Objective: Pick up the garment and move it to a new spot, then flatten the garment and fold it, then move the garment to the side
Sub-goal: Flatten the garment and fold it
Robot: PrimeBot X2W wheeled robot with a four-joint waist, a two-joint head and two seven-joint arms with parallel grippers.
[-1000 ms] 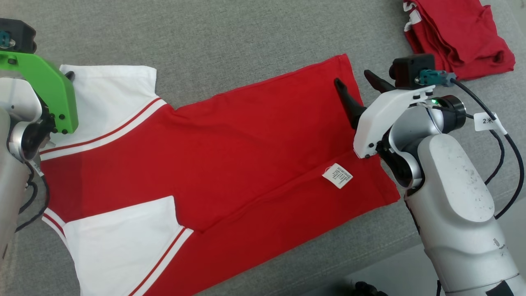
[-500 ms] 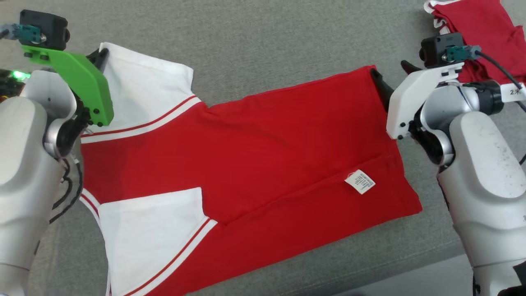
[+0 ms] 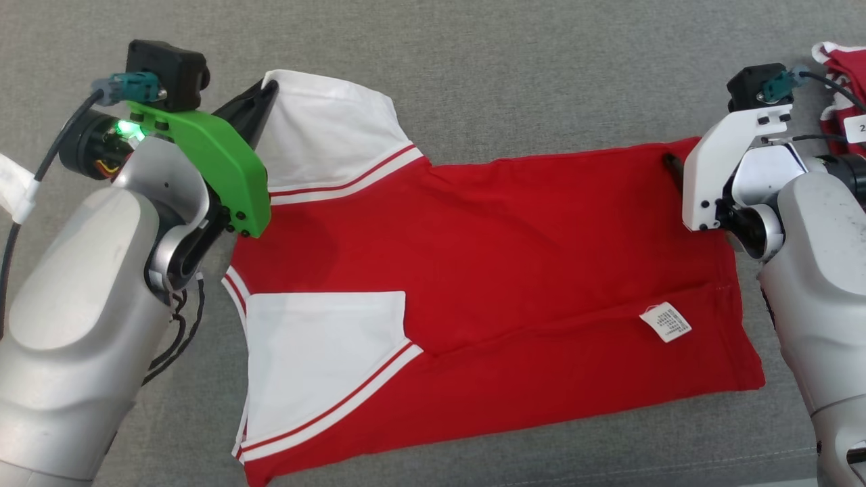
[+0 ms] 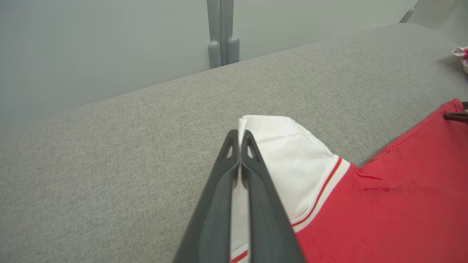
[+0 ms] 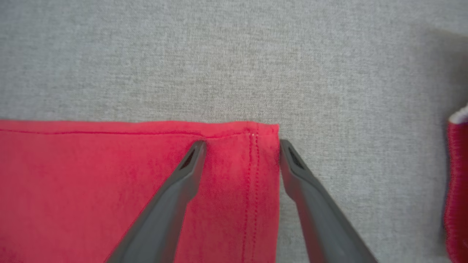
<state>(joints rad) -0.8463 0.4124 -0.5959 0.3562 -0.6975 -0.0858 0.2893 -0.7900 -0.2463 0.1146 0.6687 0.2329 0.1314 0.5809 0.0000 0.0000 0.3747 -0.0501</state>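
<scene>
Our left gripper (image 4: pixel 239 137) has closed. A second ago its jaws stood apart at the edge of the white sleeve (image 3: pixel 331 128), and now they pinch that sleeve's far corner between them. Our head view has swung, so the garment (image 3: pixel 541 257) sits further right in frame and the other red garment (image 3: pixel 839 74) has slid almost out at the upper right. We take that as the camera's move, not the cloth's.

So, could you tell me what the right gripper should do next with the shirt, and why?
Probably close the right gripper. It stands open astride the red hem corner of the shirt, one finger on the cloth, one just off its edge, while the left gripper is shut on the white sleeve. I'd think both ends need holding before a lift.
</scene>
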